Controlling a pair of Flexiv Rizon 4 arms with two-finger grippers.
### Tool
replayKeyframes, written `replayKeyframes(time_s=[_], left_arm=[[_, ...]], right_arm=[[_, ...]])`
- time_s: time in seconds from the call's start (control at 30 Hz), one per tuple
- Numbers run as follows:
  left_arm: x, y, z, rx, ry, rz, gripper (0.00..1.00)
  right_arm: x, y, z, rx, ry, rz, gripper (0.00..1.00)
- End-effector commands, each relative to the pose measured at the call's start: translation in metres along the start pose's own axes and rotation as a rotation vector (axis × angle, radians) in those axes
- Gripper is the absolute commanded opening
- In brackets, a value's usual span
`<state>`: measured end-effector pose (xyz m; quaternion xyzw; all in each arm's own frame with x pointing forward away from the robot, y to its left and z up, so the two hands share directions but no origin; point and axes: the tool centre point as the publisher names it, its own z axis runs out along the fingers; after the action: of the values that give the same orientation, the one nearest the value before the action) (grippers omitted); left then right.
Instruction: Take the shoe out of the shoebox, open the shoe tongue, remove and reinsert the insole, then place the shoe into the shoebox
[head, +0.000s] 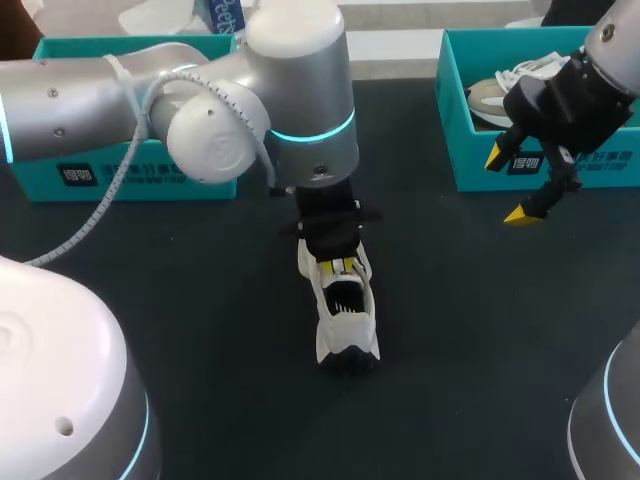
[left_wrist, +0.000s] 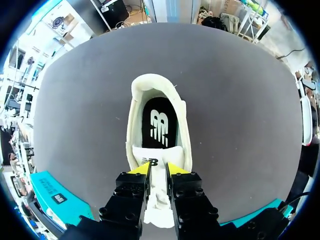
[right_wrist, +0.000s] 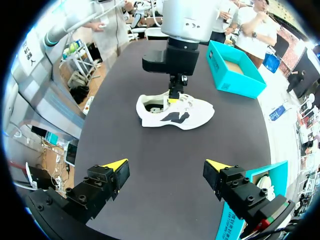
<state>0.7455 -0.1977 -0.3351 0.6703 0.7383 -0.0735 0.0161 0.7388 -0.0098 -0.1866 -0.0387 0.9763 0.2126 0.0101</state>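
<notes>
- A white low sneaker with a dark sole (head: 347, 325) stands upright near the middle of the dark grey surface (head: 200, 330), with its heel toward the robot
- Inside its opening lies a black insole with a white logo (left_wrist: 159, 125)
- The left hand (left_wrist: 158, 169) comes straight down over the sneaker's front half, its fingers close together and clamped from both sides on the white tongue (left_wrist: 145, 154)
- The right hand (head: 512, 185) hangs above the surface off to the right, well apart from the sneaker, with its fingers spread wide and nothing between them
- Just behind the right hand, at the far right edge, an open teal cardboard shoebox (head: 540, 160) holds a second pale sneaker (head: 488, 98)
- Another teal cardboard shoebox (right_wrist: 235, 85) sits open at the far left, behind the left arm
</notes>
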Motion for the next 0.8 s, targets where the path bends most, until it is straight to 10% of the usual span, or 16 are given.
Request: replayKeyframes(time_s=[0.03,0.33,0.37,0.43,0.8], left_arm=[[0.005,-0.007,0.000,-0.015,-0.016,-0.001,0.25],[0.016,-0.016,-0.038,0.037,0.001,-0.150,0.45],[0.019,-0.019,-0.041,0.041,0.005,-0.154,0.52],[0.020,-0.020,-0.043,0.058,0.009,-0.155,1.00],[0.020,-0.020,-0.043,0.058,0.009,-0.155,1.00]], right_arm=[[-0.001,0.000,0.001,0.003,0.001,0.001,1.00],[-0.001,0.000,0.001,0.003,0.001,0.001,1.00],[-0.001,0.000,0.001,0.003,0.001,0.001,1.00],[-0.001,0.000,0.001,0.003,0.001,0.001,1.00],[-0.001,0.000,0.001,0.003,0.001,0.001,1.00]])
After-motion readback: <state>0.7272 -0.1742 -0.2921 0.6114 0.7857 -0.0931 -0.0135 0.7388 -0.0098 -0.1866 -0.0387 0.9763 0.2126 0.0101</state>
